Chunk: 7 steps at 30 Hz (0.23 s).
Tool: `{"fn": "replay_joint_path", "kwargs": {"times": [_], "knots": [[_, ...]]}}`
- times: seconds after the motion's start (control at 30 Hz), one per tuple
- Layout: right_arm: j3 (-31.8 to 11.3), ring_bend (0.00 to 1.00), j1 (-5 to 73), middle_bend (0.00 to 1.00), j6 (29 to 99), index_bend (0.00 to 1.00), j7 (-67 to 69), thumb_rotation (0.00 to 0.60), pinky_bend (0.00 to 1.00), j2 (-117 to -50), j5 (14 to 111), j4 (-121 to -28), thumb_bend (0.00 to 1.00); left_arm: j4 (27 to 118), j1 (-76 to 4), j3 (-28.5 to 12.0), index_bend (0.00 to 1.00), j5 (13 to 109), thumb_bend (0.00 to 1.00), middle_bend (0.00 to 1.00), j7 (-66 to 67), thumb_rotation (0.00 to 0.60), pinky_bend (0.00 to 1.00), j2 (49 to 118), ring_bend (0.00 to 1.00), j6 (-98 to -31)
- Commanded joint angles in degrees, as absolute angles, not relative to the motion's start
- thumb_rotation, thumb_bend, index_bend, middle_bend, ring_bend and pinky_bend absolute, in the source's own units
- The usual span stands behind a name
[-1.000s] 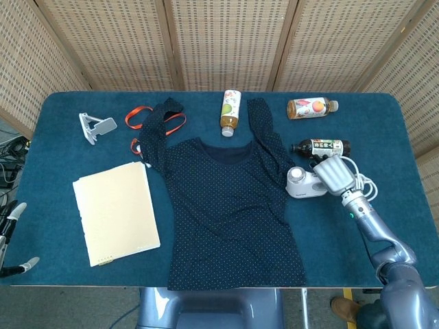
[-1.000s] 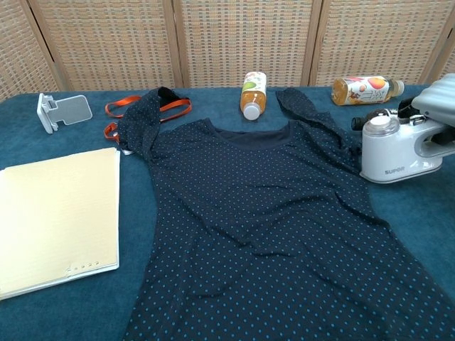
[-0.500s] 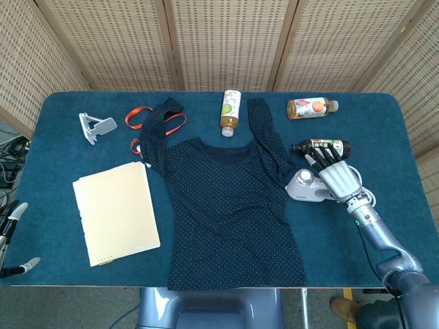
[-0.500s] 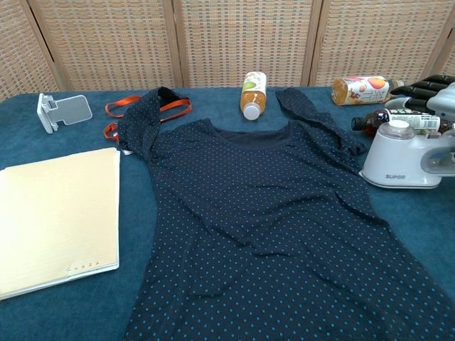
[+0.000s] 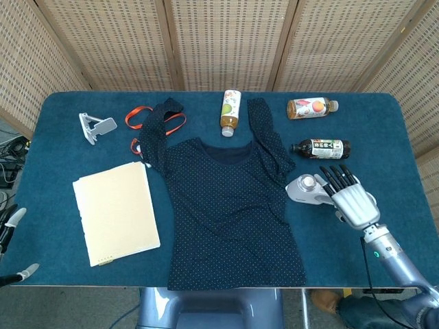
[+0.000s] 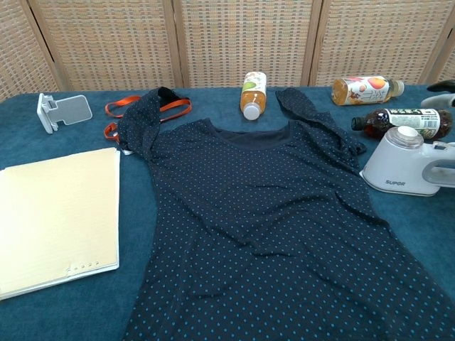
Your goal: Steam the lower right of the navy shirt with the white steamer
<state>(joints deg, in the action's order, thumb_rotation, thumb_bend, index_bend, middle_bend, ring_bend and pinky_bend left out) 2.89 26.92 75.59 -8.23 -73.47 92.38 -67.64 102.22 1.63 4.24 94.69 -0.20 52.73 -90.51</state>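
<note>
Just beside the white steamer (image 5: 306, 190), a dark bottle (image 5: 319, 147); right hand (image 5: 352, 203) spread, empty.

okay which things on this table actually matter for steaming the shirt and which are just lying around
For the job: navy shirt, white steamer, right hand.

Lying about: cream notebook, orange strap, grey phone stand, three drink bottles, left hand.
</note>
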Motion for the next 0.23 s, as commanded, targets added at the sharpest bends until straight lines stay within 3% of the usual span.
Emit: {"fn": "replay_joint_path", "kwargs": {"times": [0.03, 0.23], "knots": [[4.6, 0.00, 23.0, 0.00, 79.9, 0.00, -10.8, 0.600, 0.01, -66.7, 93.7, -76.4, 0.00, 101.9, 2.3, 4.7, 0.00, 95.9, 0.00, 0.00, -0.6, 0.600, 0.00, 52.5, 0.00, -91.8], [5.0, 0.00, 19.5, 0.00, 83.7, 0.00, -6.5, 0.600, 0.00, -61.7, 92.5, -86.2, 0.00, 101.0, 3.4, 4.3, 0.00, 96.7, 0.00, 0.00, 2.1, 0.600, 0.00, 53.3, 0.00, -94.2]]}}
